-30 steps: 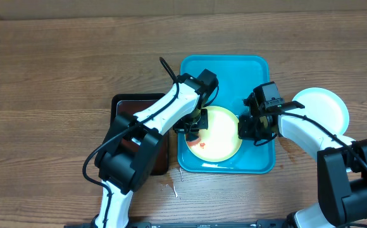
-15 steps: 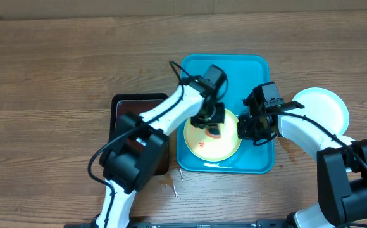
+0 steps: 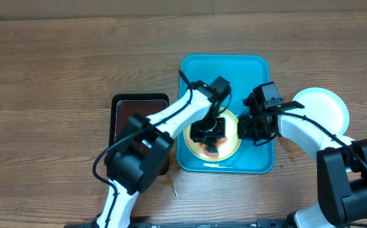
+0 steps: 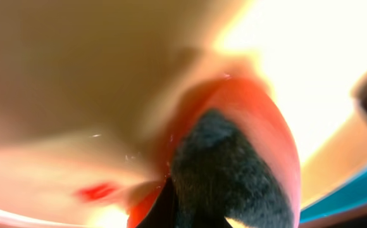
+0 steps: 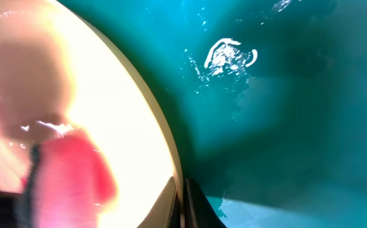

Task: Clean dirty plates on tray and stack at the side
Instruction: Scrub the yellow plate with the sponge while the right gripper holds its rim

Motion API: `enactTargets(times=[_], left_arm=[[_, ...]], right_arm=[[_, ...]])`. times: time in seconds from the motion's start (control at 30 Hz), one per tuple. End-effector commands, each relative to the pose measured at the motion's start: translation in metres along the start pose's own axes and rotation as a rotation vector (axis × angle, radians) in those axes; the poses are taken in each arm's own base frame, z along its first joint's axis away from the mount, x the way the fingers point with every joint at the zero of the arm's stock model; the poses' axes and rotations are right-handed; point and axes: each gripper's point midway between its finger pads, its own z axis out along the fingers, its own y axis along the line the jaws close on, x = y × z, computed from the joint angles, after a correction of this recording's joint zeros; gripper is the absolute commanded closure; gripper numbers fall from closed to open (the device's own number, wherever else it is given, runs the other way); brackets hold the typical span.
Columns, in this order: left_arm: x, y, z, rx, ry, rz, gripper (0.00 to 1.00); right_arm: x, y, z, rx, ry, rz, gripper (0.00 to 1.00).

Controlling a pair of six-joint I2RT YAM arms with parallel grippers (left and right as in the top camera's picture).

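Observation:
A pale yellow-green plate (image 3: 229,145) lies in the teal tray (image 3: 247,76). My left gripper (image 3: 209,135) is shut on a red sponge (image 4: 259,126) with a dark scouring side (image 4: 231,171), and presses it onto the plate's middle. A red smear (image 4: 98,190) shows on the plate (image 4: 76,95) beside the sponge. My right gripper (image 3: 251,130) is shut on the plate's right rim (image 5: 182,202), which runs between its fingers over the wet tray floor (image 5: 285,114). A pale blue-white plate (image 3: 326,107) sits on the table to the right of the tray.
A dark brown, black-rimmed tray (image 3: 139,104) lies left of the teal tray, partly under my left arm. A few wet streaks show on the wooden table by the teal tray's front left corner.
My left gripper has swept the sponge from the plate's left edge across its top to its lower middle. The right gripper and plate stayed put.

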Motion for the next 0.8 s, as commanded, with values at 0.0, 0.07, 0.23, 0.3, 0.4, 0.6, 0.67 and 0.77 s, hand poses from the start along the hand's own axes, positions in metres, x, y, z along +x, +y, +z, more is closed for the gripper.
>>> enactTargets(times=[0.0,0.07,0.23,0.3,0.4,0.6,0.67,0.77], left_arm=[[-0.017,0.04,-0.002,-0.14,-0.042,-0.08,0.96],[-0.02,0.053,-0.006,-0.184,-0.054,-0.099,0.96],[-0.034,0.094,-0.019,-0.363,-0.135,-0.125,0.96],[-0.04,0.105,-0.025,-0.428,-0.17,-0.119,0.96],[-0.048,0.11,-0.034,-0.474,-0.215,-0.111,0.96],[-0.069,0.088,-0.055,-0.418,-0.299,-0.09,0.96],[-0.077,0.074,-0.056,-0.361,-0.324,-0.075,0.96],[-0.079,0.042,-0.045,-0.209,-0.302,-0.022,0.96]], right_arm=[[0.008,-0.003,0.005,0.014,0.023,-0.002,0.96],[0.007,-0.003,0.005,0.014,0.022,-0.002,0.96],[0.007,-0.003,0.005,0.014,0.022,-0.002,0.96],[0.007,-0.003,0.005,0.014,0.022,-0.002,0.96],[0.007,-0.003,0.005,0.014,0.022,-0.002,0.96],[0.007,-0.003,0.005,0.014,0.022,-0.002,0.96],[0.008,-0.003,0.005,0.014,0.023,-0.002,0.96],[0.008,-0.003,0.005,0.014,0.023,-0.002,0.96]])
